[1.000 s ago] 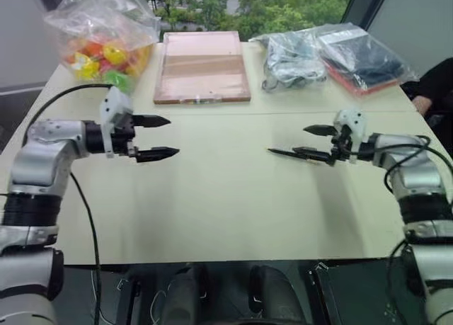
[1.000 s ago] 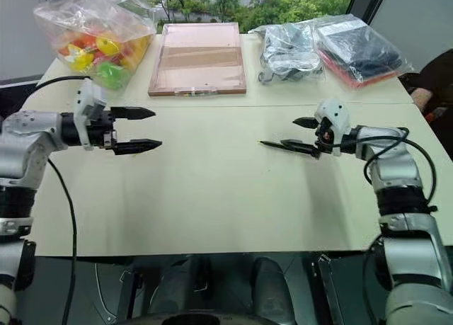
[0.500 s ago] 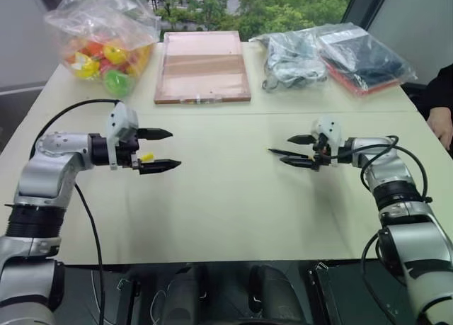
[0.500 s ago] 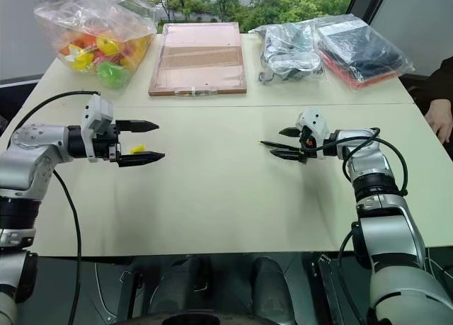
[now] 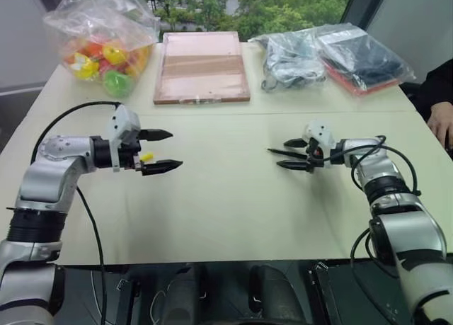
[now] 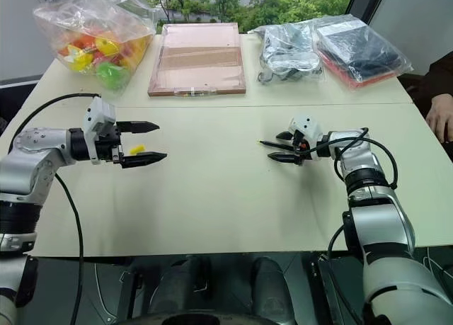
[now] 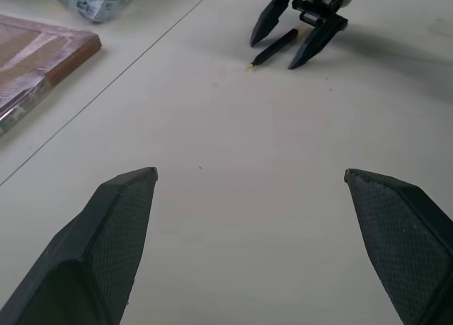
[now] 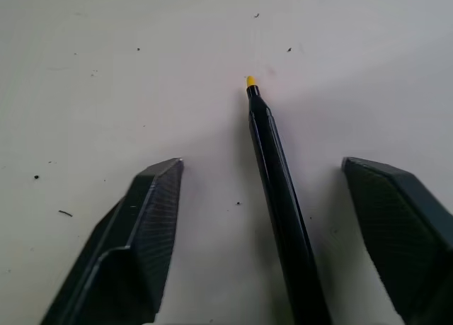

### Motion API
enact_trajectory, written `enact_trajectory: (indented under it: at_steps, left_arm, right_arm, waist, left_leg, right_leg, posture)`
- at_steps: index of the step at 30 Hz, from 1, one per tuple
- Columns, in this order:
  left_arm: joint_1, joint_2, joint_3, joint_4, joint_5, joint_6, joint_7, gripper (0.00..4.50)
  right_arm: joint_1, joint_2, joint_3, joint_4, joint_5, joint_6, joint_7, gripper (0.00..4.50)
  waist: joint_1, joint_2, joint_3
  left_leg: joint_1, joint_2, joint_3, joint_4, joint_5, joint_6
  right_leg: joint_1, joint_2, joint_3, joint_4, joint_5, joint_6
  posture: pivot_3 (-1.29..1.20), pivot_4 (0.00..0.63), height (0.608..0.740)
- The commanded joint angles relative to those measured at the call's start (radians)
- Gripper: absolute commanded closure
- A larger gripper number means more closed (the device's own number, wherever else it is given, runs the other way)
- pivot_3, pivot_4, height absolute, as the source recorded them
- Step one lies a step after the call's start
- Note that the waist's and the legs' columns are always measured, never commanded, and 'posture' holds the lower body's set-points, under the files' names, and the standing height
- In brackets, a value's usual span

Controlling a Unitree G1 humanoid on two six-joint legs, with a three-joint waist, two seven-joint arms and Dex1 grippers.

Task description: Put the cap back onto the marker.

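Marker (image 8: pixel 276 190) lay on the table (image 5: pixel 226 212) between the right gripper's (image 5: pixel 291 154) open fingers, which had lowered around it and begun closing. Cap (image 5: pixel 146 156) sat on the table beneath the left gripper's (image 5: pixel 164 151) wide-apart fingers, ungrasped.

The thin black marker (image 8: pixel 277 197), its yellow tip bare, is lying on the table toward the right, while the tiny yellow cap (image 5: pixel 146 156) is sitting well apart toward the left.
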Motion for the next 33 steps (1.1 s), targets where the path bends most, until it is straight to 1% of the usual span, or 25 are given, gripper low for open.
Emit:
enact_trajectory:
  at_steps: [1, 4, 5, 10, 14, 16, 18, 21, 23, 27, 29, 31, 33]
  left_arm:
    - [0.014, -0.001, 0.036, -0.034, -0.014, -0.003, 0.013, 0.00]
    - [0.025, 0.000, 0.039, -0.039, -0.017, -0.002, 0.023, 0.00]
    - [0.028, 0.001, 0.040, -0.042, -0.017, -0.001, 0.026, 0.00]
    - [0.043, 0.010, 0.055, -0.033, -0.014, -0.009, 0.041, 0.00]
    - [0.050, 0.044, 0.094, 0.025, 0.019, -0.045, 0.058, 0.00]
    - [0.047, 0.080, 0.118, 0.079, 0.045, -0.080, 0.061, 0.00]
    - [0.040, 0.121, 0.143, 0.142, 0.066, -0.113, 0.059, 0.00]
    - [0.053, 0.177, 0.160, 0.216, 0.093, -0.170, 0.033, 0.00]
    - [0.058, 0.189, 0.162, 0.247, 0.103, -0.198, 0.027, 0.00]
    - [0.069, 0.163, 0.175, 0.300, 0.100, -0.226, 0.037, 0.00]
    - [0.080, 0.132, 0.174, 0.322, 0.098, -0.244, 0.044, 0.00]
    - [0.077, 0.099, 0.160, 0.356, 0.108, -0.266, 0.045, 0.00]
    - [0.031, 0.055, 0.132, 0.441, 0.134, -0.300, 0.048, 0.00]
  right_arm:
    - [-0.018, 0.002, -0.003, 0.017, -0.014, -0.021, 0.002, 2.65]
    - [-0.021, 0.003, -0.005, 0.025, -0.019, -0.029, 0.003, 4.26]
    - [-0.021, 0.003, -0.006, 0.027, -0.020, -0.030, 0.004, 4.44]
    - [-0.025, -0.004, -0.006, 0.024, -0.030, -0.040, -0.014, 4.44]
    - [-0.080, -0.025, -0.014, -0.047, -0.026, -0.030, -0.006, 4.44]
    - [-0.111, -0.037, -0.014, -0.134, -0.017, -0.001, 0.023, 4.44]
    - [-0.122, -0.052, -0.009, -0.273, -0.002, 0.047, 0.062, 4.44]
    - [-0.088, -0.063, -0.015, -0.507, 0.062, 0.182, 0.122, 4.44]
    - [-0.054, -0.068, -0.013, -0.620, 0.085, 0.246, 0.121, 4.44]
    - [0.029, -0.049, -0.020, -0.849, 0.153, 0.379, 0.083, 4.44]
    - [0.075, -0.042, -0.021, -0.935, 0.173, 0.429, 0.055, 4.44]
    - [0.112, -0.041, -0.020, -0.989, 0.186, 0.464, 0.030, 4.44]
    - [0.135, -0.042, -0.023, -1.016, 0.198, 0.493, 0.008, 4.44]
  waist:
    - [0.000, 0.000, 0.000]
    - [0.001, 0.000, 0.000]
    - [0.001, 0.000, 0.000]
    - [0.001, 0.000, 0.000]
    - [0.000, 0.000, 0.000]
    - [-0.002, 0.003, 0.002]
    - [-0.002, 0.003, 0.002]
    - [-0.001, 0.003, 0.002]
    - [0.001, 0.003, 0.002]
    - [0.013, 0.002, 0.001]
    - [0.013, 0.002, 0.001]
    - [0.010, 0.002, 0.001]
    - [0.008, 0.002, 0.001]
  left_leg:
    - [0.000, 0.000, 0.000, 0.000, 0.000, 0.000]
    - [0.000, 0.000, 0.000, 0.000, 0.000, 0.000]
    - [0.000, 0.000, 0.000, 0.000, 0.000, 0.000]
    - [0.000, 0.000, 0.000, 0.000, 0.000, 0.000]
    - [0.000, 0.000, 0.000, 0.000, 0.000, 0.000]
    - [0.000, 0.000, 0.000, 0.000, 0.000, 0.000]
    - [0.000, 0.000, 0.000, 0.000, 0.000, 0.000]
    - [0.000, 0.000, 0.001, -0.001, 0.000, 0.000]
    - [0.000, 0.000, 0.001, -0.001, 0.000, 0.000]
    - [-0.001, 0.000, 0.000, 0.000, 0.000, 0.000]
    - [-0.001, 0.000, 0.000, 0.000, 0.000, 0.000]
    - [-0.002, 0.000, 0.000, 0.001, 0.000, 0.000]
    - [-0.002, 0.000, 0.000, 0.001, 0.000, 0.000]
  right_leg:
    - [0.000, 0.000, 0.000, 0.000, 0.000, 0.000]
    - [0.000, 0.000, 0.000, 0.000, 0.000, 0.000]
    - [0.000, 0.000, 0.000, 0.000, 0.000, 0.000]
    - [0.001, 0.000, 0.000, 0.000, 0.000, 0.000]
    - [0.001, 0.000, 0.000, 0.000, 0.000, 0.000]
    - [0.000, 0.000, 0.000, 0.000, 0.000, 0.000]
    - [-0.001, 0.000, 0.000, 0.001, 0.000, 0.000]
    - [-0.003, 0.000, 0.001, 0.002, 0.000, 0.000]
    - [-0.002, 0.000, 0.001, 0.001, 0.000, 0.000]
    - [-0.001, -0.001, 0.000, 0.001, 0.000, 0.000]
    - [-0.002, -0.001, 0.000, 0.001, 0.000, 0.000]
    - [-0.002, -0.001, 0.000, 0.002, 0.000, 0.000]
    - [-0.002, -0.001, 0.000, 0.002, 0.000, 0.000]
  posture:
    - [0.00, 0.150, 0.740]
    - [0.00, 0.150, 0.740]
    - [0.00, 0.150, 0.740]
    - [0.00, 0.150, 0.740]
    - [0.00, 0.150, 0.740]
    - [0.00, 0.150, 0.740]
    - [0.00, 0.150, 0.740]
    - [0.00, 0.150, 0.740]
    - [0.00, 0.150, 0.740]
    - [0.00, 0.150, 0.740]
    - [0.00, 0.150, 0.740]
    - [0.00, 0.150, 0.740]
    - [0.00, 0.150, 0.740]
